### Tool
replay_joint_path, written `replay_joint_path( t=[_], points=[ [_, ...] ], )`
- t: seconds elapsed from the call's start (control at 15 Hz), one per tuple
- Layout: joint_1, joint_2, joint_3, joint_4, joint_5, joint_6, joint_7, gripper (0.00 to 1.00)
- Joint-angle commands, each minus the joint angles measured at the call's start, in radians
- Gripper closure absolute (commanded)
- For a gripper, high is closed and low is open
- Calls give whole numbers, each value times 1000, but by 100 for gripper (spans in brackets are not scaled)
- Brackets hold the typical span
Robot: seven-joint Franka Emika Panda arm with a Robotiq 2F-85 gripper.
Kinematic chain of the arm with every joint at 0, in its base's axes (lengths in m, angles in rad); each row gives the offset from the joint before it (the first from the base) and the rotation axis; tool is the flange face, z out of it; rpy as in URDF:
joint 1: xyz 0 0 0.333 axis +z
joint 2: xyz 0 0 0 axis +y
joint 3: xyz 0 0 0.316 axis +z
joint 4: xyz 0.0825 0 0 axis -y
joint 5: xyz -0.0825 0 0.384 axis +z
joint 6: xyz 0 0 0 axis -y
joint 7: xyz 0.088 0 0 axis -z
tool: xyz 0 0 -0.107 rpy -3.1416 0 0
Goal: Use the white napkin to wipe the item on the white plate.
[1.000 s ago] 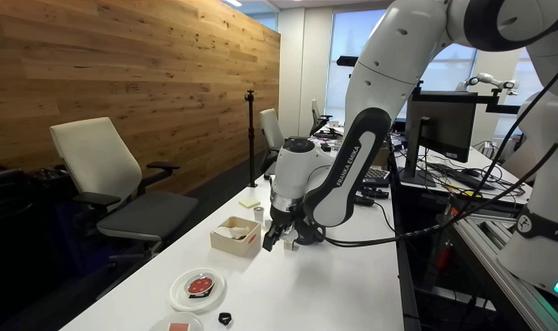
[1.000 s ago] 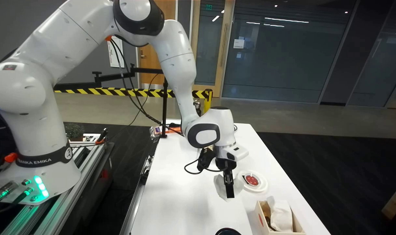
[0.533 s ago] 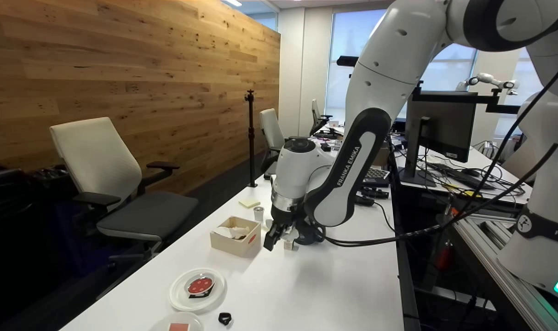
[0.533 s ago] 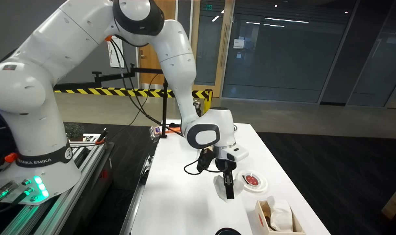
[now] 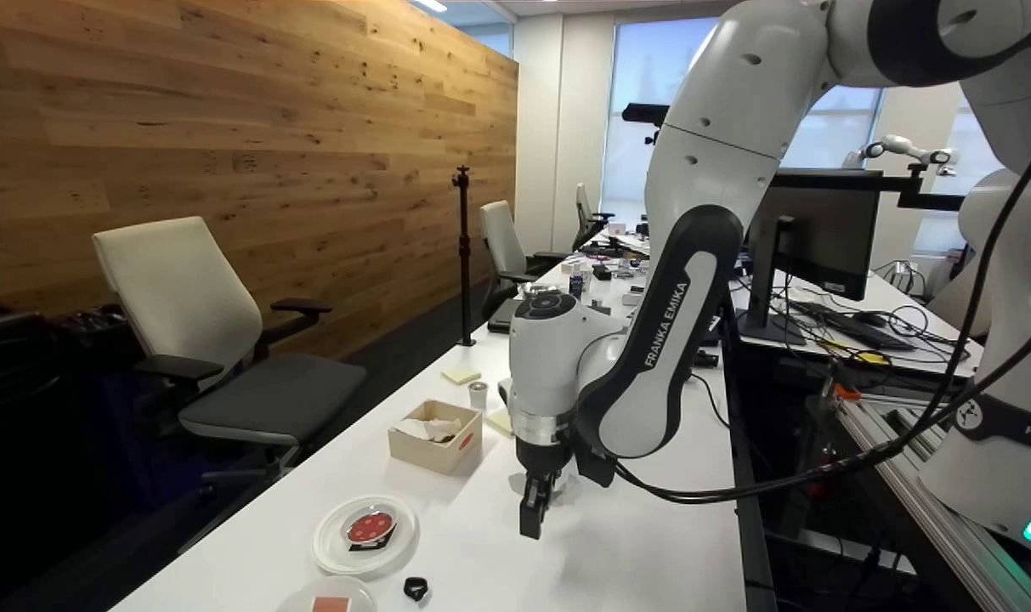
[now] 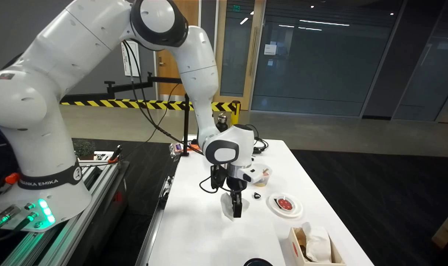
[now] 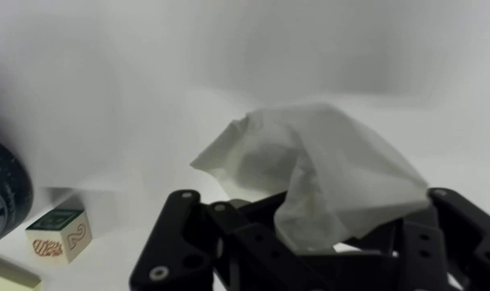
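Note:
The white napkin (image 7: 341, 149) fans out crumpled from my gripper (image 6: 237, 211), which is shut on it; its folds hide the fingertips in the wrist view. Held above the white table, the napkin (image 6: 226, 204) shows behind the dark fingers in an exterior view. The item (image 5: 371, 528), reddish-pink and round in a small clear dish, sits on the white plate (image 5: 326, 544) with a dark strip beside it. In an exterior view the plate (image 6: 298, 212) lies to the right of the gripper, apart from it. The wrist view shows neither plate nor item.
A cream open-topped box (image 5: 422, 450) with white paper inside stands near the table's edge. A small black object (image 6: 257, 195) and a clear container (image 6: 262, 177) lie near the plate. The wrist view shows a lettered block (image 7: 59, 236) and a dark round object (image 7: 4, 194).
After barely moving at first, my gripper has travelled with the napkin across the table, farther from the cream box. The plate and item have stayed put.

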Motion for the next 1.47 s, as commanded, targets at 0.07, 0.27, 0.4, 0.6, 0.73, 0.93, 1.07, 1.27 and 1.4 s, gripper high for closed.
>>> replay_joint_path(
  t=[0.07, 0.27, 0.4, 0.6, 0.73, 0.93, 1.07, 1.27, 1.4],
  points=[
    [-109, -69, 62, -8, -37, -167, -60, 100],
    [-113, -43, 60, 10, -39, -163, -18, 100],
    [-129, -47, 63, 14, -37, -171, -19, 100],
    [-129, -44, 73, 14, -36, -171, -19, 100],
    [-128, -44, 75, 14, -35, -171, -19, 100],
    [-101, -15, 45, 82, -70, -150, -12, 100],
    [-91, -2, 23, 144, -116, -121, -24, 100],
    [-103, 34, 12, 270, -178, -102, -59, 100],
    [-123, 61, 26, 355, -205, -104, -98, 100]
  ],
)
